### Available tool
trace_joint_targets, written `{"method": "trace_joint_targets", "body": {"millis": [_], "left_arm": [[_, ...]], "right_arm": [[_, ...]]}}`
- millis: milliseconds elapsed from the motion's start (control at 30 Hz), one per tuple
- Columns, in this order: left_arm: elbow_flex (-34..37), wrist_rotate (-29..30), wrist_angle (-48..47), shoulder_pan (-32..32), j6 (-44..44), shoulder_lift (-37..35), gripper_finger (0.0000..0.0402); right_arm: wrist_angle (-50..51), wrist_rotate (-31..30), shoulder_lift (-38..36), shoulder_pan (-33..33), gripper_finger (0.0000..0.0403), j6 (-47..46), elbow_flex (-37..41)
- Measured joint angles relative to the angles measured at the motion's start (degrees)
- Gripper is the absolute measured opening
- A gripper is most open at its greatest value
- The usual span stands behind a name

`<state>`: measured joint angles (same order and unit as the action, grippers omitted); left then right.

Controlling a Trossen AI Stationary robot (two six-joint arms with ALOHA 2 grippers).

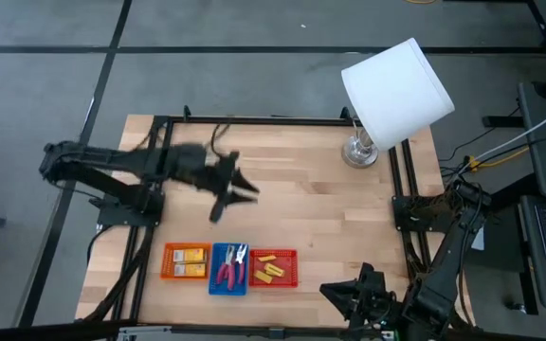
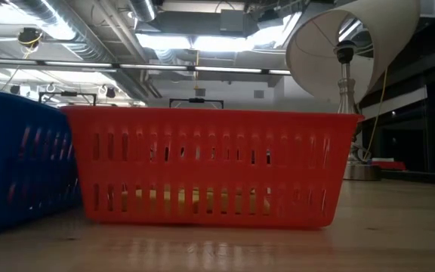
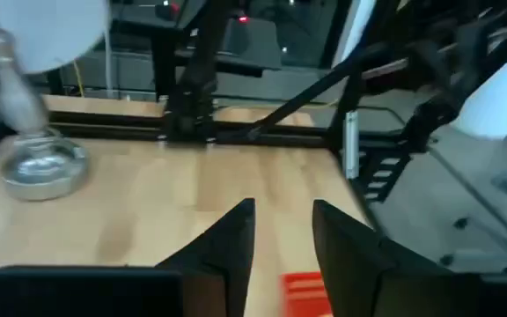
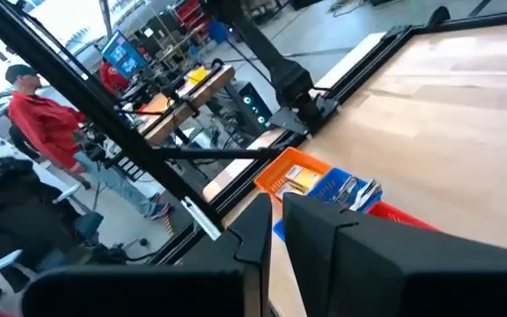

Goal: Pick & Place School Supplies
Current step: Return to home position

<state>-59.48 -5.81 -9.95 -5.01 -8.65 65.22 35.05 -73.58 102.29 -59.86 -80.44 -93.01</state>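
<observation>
A pale wooden bench in a workshop carries a lamp at its far right and three trays in a row at the near edge. Flat packets lie in the orange tray, the pink-handled tools in the blue tray, and small yellow blocks in the red tray. The left gripper hovers over bare wood beyond the trays, fingers narrowly parted and empty. The right gripper sits folded at the near right corner, fingers almost together, holding nothing. Sorting looks finished; the likely hazard is a low sweep homeward clipping the tray row and spilling it
</observation>
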Motion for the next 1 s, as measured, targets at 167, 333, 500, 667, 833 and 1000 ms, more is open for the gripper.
{"method": "trace_joint_targets", "body": {"millis": [167, 333, 500, 667, 833, 1000], "left_arm": [[2.1, -11.3, 0.3, 12.4, 9.4, 1.0, 0.0093], [20.6, -14.3, 29.0, 15.4, 4.6, -1.5, 0.0086], [33.8, -12.2, 36.4, 13.4, 3.5, -5.2, 0.0085], [46.8, -6.9, 50.7, 10.1, 1.3, -9.8, 0.0076], [56.6, -3.7, 56.2, 9.7, -0.2, -15.0, 0.0075], [59.0, -7.1, 52.5, 10.1, -0.2, -21.5, 0.0075]], "right_arm": [[0.3, -2.2, -1.3, -0.3, 0.0036, 0.2, 0.0], [1.0, -3.1, -2.5, 0.1, 0.0036, -1.1, 0.0], [0.9, 1.0, -3.6, 1.0, 0.0036, -1.6, 0.0], [0.9, 2.0, -3.7, 2.3, 0.0036, -1.6, 0.0], [-0.6, 1.2, -3.7, 2.6, 0.0036, -1.6, 0.0], [-1.7, -0.4, -3.7, 2.7, 0.0036, -1.6, 0.0]]}}
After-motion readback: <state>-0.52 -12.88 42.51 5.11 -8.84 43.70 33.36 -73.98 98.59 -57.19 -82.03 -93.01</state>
